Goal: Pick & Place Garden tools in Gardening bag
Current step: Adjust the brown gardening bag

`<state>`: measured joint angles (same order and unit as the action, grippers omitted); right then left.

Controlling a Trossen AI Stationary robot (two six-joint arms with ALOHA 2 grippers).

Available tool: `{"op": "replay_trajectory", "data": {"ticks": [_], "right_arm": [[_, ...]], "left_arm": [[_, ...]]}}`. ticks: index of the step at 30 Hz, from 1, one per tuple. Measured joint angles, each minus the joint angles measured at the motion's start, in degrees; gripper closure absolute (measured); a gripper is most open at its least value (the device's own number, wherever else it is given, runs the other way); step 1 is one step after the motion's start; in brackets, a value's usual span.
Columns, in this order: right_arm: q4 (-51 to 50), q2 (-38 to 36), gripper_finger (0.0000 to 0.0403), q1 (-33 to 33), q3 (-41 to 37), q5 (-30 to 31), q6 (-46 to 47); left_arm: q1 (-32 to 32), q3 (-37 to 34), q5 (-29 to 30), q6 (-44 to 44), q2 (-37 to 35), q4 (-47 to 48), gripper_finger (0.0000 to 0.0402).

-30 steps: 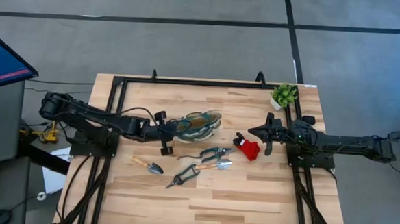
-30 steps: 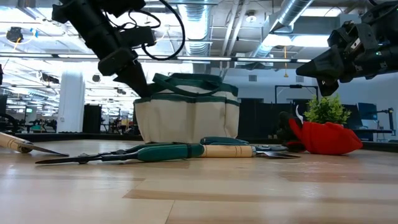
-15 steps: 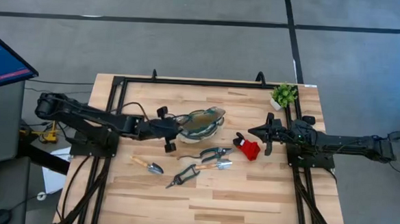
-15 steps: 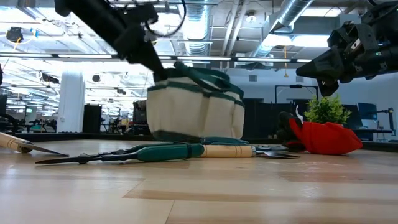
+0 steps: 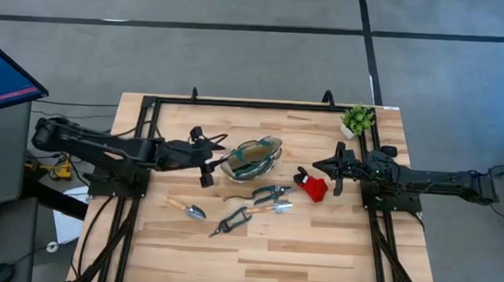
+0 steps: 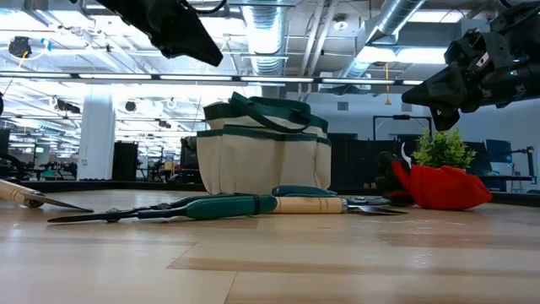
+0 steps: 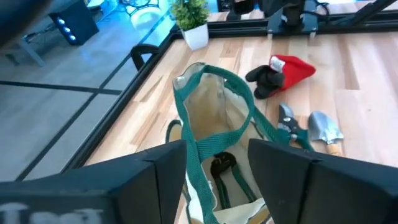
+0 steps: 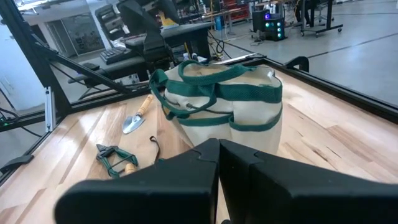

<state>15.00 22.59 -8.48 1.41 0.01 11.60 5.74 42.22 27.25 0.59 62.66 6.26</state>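
Note:
The cream gardening bag [image 5: 253, 157] with green trim stands upright on its base mid-table, mouth open, a dark thing [image 7: 219, 165] inside. My left gripper [image 5: 213, 160] hovers open just left of and above the bag [image 6: 263, 156], touching nothing; a green handle loop [image 7: 214, 93] shows ahead of its fingers. Garden tools lie near the bag: a small trowel [image 5: 188, 209], black clippers [image 5: 229, 221], pruners [image 5: 272, 193], a wood-handled trowel [image 5: 274, 208] and a red-and-black piece [image 5: 312, 186]. My right gripper [image 5: 316, 168] hangs shut to the bag's right, above the red piece.
A small potted plant [image 5: 357, 121] stands at the far right corner. A black frame rail [image 5: 237, 103] runs along the table's far edge. Bare wood lies along the near edge [image 5: 297, 264].
My left gripper has opened and let go of the bag's left rim, then risen almost straight up. The bag tipped and shifted slightly right while held, and now stands upright on its base again.

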Motion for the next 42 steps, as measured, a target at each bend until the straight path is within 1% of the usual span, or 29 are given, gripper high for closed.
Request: {"op": "replay_trajectory", "data": {"ticks": [4,8,11,13,16,19,22,24,27,30,33,35,37,42], "right_arm": [[0.05,0.00,0.0403,0.01,0.00,0.00,0.00],[0.60,0.00,0.0403,0.00,0.00,-0.01,0.44],[1.43,0.02,0.0403,-0.01,0.00,-0.02,2.59],[2.90,0.89,0.0403,0.01,0.02,-0.07,3.32],[5.61,3.76,0.0403,0.70,0.02,-0.02,3.48],[10.63,7.19,0.0403,1.97,0.04,0.00,3.48],[13.17,11.31,0.0403,3.16,0.80,0.03,3.14],[13.80,14.24,0.0403,4.00,2.57,0.72,2.84],[13.87,18.74,0.0403,5.30,5.35,1.76,0.71],[13.94,22.73,0.0403,6.37,7.81,1.74,-1.56],[13.88,26.35,0.0403,6.65,9.31,1.75,-2.59],[13.77,28.39,0.0403,6.49,9.83,1.73,-2.71],[13.77,30.16,0.0403,6.34,10.17,1.77,-2.71],[14.45,32.98,0.0403,5.17,10.64,1.76,-2.60]], "left_arm": [[0.00,0.00,-1.21,0.05,-0.46,0.05,0.0274],[0.00,0.00,-1.94,0.05,-0.42,0.05,0.0328],[-0.02,0.00,-3.96,0.08,-0.42,0.03,0.0376],[-0.15,0.00,-6.08,0.20,-0.42,0.00,0.0394],[-0.46,0.00,-10.68,1.21,0.68,-0.44,0.0397],[0.03,0.00,-11.40,3.01,2.60,-0.68,0.0400],[0.39,0.00,-11.61,2.31,5.13,-0.68,0.0401],[0.40,0.00,-10.51,-0.98,6.68,-1.24,0.0401],[0.40,0.00,-5.80,-7.54,8.54,-3.45,0.0400],[0.39,0.00,-3.64,-14.80,9.50,-6.47,0.0400],[0.24,0.01,-2.67,-17.22,9.49,-7.85,0.0399],[0.20,0.00,-2.44,-18.24,9.09,-7.54,0.0390],[0.20,0.02,-1.81,-18.65,8.94,-7.85,0.0372],[0.17,0.04,-1.75,-23.48,10.44,-7.77,0.0310]]}}
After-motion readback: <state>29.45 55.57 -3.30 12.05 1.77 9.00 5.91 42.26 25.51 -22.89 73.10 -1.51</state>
